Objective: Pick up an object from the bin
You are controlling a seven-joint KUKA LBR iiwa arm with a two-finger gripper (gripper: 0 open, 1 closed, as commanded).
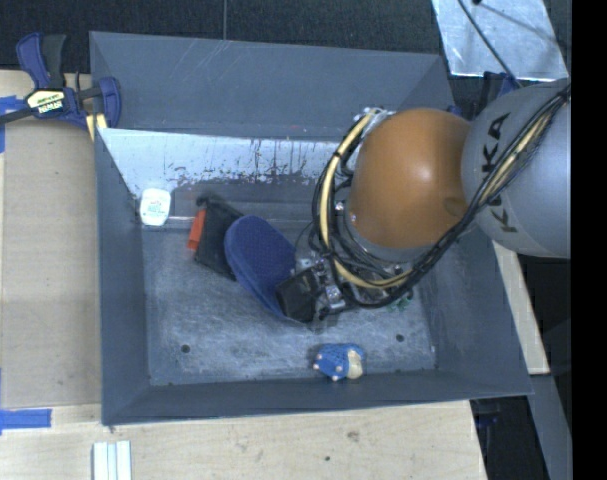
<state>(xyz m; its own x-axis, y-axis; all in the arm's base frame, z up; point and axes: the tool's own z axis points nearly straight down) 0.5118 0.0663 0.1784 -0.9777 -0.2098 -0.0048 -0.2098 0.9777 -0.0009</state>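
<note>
Grey metal bin seen from above, contents listed left to right, all places given relative to the blue oval object. Far to its upper left, against the foot of the bin's left wall, lies a small white rounded item. Just to its left, touching or partly tucked under it, sits a flat black piece with an orange edge; that orange edge faces away from the blue object. The blue oval object, soft-looking and rounded at both ends, lies near the middle of the floor, nearer the back wall than the front. Its long axis runs diagonally, from the upper left down to the lower right. At its lower-right end stands the gripper, low in the bin and right against that end. Whether the gripper is parted or closed cannot be told from here, since the wrist hides it. Below and to the right of the blue object, well apart from it and close to the front wall, rests a small blue-and-cream item. The floor below and to the left of the blue object lies bare as far as the left and front walls. To the upper right, the arm's orange cover and looped cables overhang the bin's right side.
</note>
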